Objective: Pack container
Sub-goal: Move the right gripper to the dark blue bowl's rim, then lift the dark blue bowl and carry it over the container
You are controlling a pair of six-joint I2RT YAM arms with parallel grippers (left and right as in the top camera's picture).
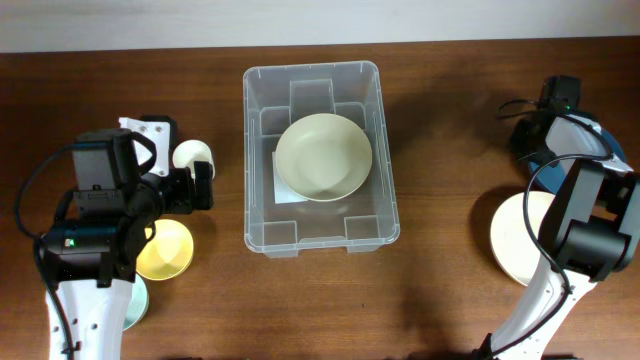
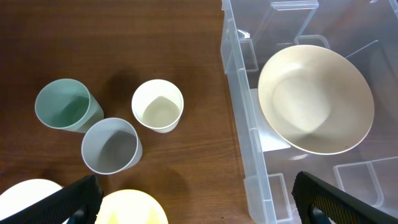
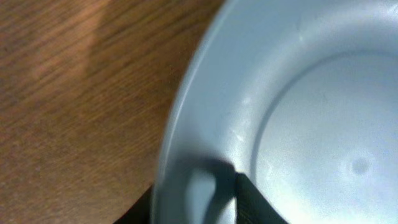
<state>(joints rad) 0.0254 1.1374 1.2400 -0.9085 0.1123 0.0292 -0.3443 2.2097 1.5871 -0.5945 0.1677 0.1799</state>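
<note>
The container (image 1: 250,150) is a large clear plastic bin at the table's middle. A cream bowl (image 1: 323,157) lies inside it, also seen in the left wrist view (image 2: 316,99) with the bin's wall (image 2: 244,118). My left gripper (image 1: 203,186) is open and empty, hovering over bare wood (image 2: 196,202) between a yellow bowl (image 2: 130,208) and the bin. My right gripper (image 1: 540,135) is at the far right. In the right wrist view its jaws (image 3: 196,205) straddle and are closing on the rim of a pale blue bowl (image 3: 311,112), one finger inside, one outside.
Left of the bin stand a green cup (image 2: 65,104), a grey cup (image 2: 111,146) and a white cup (image 2: 158,106). The yellow bowl (image 1: 165,250) and a pale dish (image 1: 137,300) sit under the left arm. A white bowl (image 1: 515,235) lies near the right arm's base.
</note>
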